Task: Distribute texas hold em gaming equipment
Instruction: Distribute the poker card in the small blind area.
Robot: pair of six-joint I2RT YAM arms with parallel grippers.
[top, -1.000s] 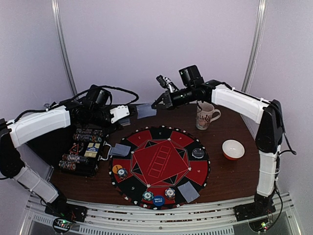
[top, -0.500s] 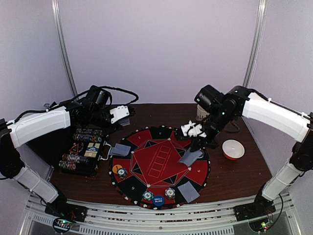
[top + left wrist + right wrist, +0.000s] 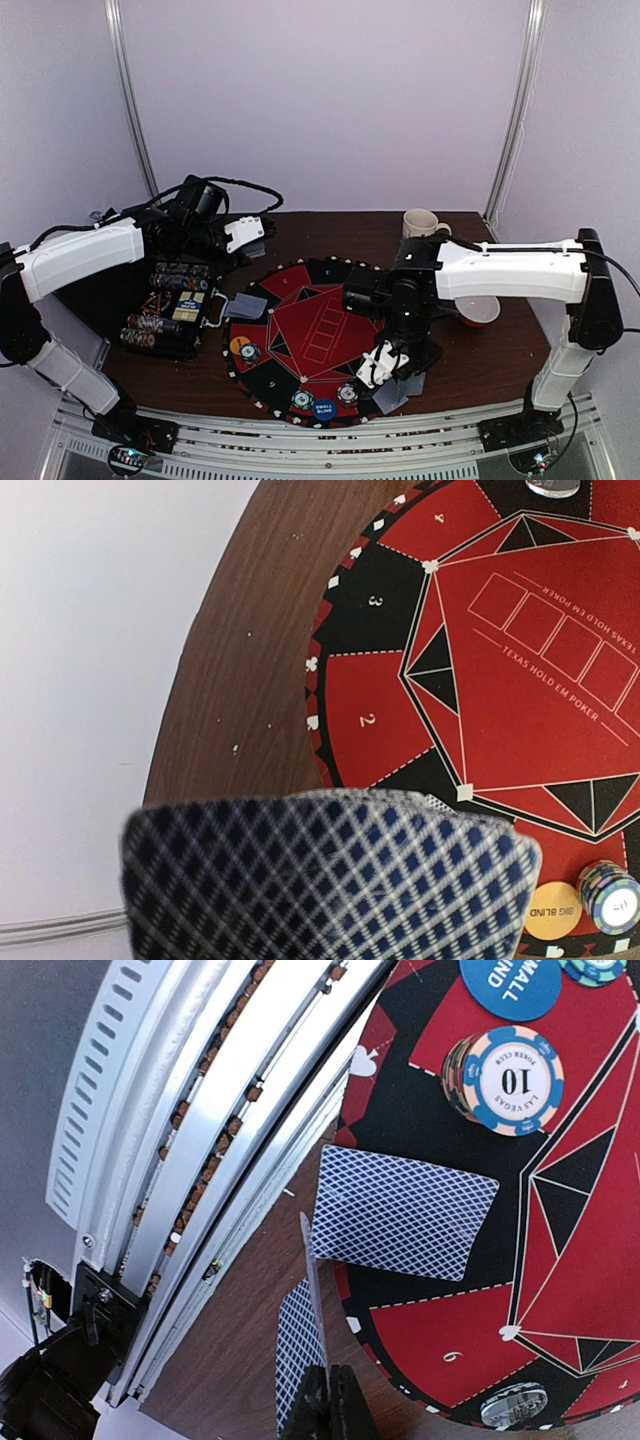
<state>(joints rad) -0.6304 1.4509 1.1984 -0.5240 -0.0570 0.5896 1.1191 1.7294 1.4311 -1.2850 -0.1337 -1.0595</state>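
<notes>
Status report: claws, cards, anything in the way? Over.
Left claw shut on deck, off the mat. Right claw shut on one card, upright at mat's near edge. Dealt card lies alongside; nothing blocking.

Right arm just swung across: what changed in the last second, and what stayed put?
The right pincer, shut on one card, swung from the table's far side across the mat to its near right edge, beside the flat card already there. Nothing was released. The left pincer kept holding the deck; visible chips, buttons, mug and bowl did not move.
</notes>
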